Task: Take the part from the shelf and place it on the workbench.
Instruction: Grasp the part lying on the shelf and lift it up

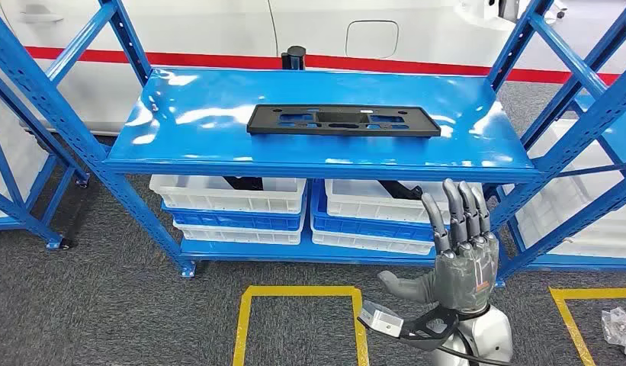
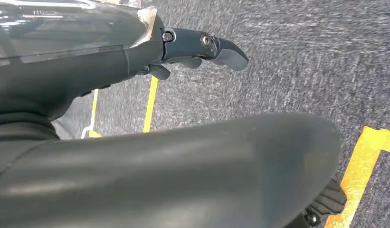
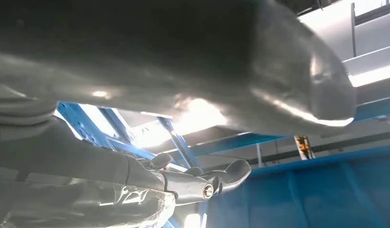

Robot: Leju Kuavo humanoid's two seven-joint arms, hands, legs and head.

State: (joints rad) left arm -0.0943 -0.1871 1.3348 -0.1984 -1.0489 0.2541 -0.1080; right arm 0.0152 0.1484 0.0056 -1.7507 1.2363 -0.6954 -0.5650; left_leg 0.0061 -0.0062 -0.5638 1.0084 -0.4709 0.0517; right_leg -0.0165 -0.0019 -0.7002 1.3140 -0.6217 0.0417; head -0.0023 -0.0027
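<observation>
an industrial workshop: blue steel shelving (image 1: pixel 317 164) on grey carpet, white parts bins (image 1: pixel 229 194) under its top shelf, yellow floor markings (image 1: pixel 298 292) in front.

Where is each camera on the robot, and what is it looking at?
Head view: high on the body, looking forward and down at the blue shelf with the black part; the raised right hand shows.
Left wrist view: behind the left hand, facing the grey floor.
Right wrist view: behind the right hand, facing the shelf.
The head and right wrist views share the right hand and the shelf.
</observation>
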